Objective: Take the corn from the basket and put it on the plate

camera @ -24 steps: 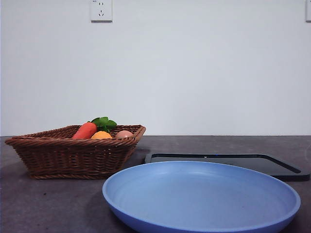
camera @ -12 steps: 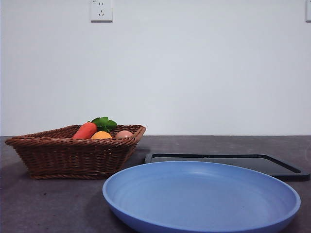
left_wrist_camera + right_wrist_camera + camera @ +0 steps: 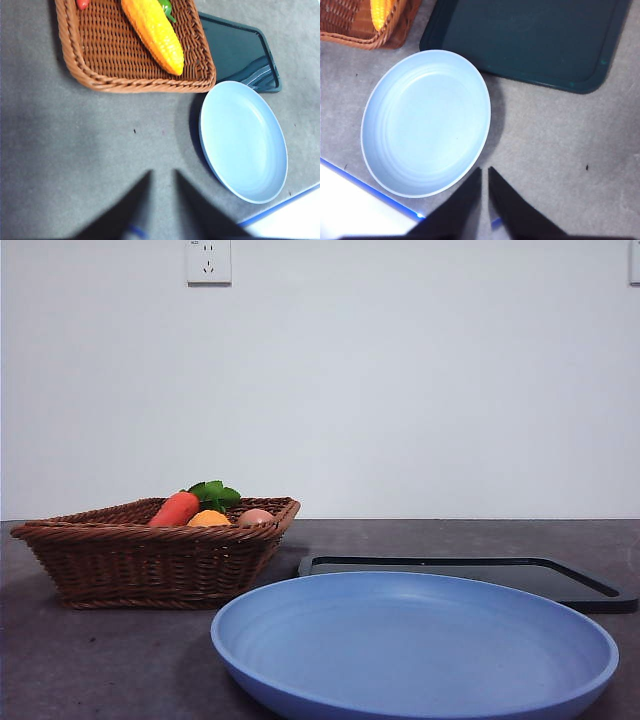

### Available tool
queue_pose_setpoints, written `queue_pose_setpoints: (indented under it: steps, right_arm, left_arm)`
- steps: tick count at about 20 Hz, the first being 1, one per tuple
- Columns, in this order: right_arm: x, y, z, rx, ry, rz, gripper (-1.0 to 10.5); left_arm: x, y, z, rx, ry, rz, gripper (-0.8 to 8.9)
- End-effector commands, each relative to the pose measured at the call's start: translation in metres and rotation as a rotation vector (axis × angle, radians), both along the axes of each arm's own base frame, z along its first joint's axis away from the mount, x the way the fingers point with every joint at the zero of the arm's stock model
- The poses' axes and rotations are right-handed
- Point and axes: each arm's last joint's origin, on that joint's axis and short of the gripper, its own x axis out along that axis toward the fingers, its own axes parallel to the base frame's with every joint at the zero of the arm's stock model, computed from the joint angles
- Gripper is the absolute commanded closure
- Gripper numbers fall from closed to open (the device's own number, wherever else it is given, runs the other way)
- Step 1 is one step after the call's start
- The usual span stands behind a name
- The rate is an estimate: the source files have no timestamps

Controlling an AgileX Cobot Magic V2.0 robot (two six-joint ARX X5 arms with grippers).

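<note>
Plain white wall (image 3: 400,390) filled the back, evenly lit, no shadows on it. White power socket (image 3: 208,261) sat high on the wall; part of another fixture (image 3: 635,260) was cut off at the edge. Dark grey speckled tabletop (image 3: 100,660) ran below.

The table (image 3: 100,660) is a dark grey surface with a fine speckled texture, and it carries three things directly. The basket (image 3: 150,560) stands on the left part in the front view, the plate (image 3: 415,645) lies nearest to the camera, and the flat black tray (image 3: 470,575) lies behind the plate. In the left wrist view the plate almost touches a corner of the basket and the tray's edge.
</note>
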Motion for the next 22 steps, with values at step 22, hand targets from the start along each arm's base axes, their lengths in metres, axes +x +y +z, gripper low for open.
queue_pose_setpoints:
  steps: [22]
  right_arm:
    - [0.105, 0.052, -0.076, 0.007, 0.275, 0.163, 6.4]
  left_arm:
    - [0.004, 0.000, 0.009, -0.014, -0.066, 0.004, 4.34]
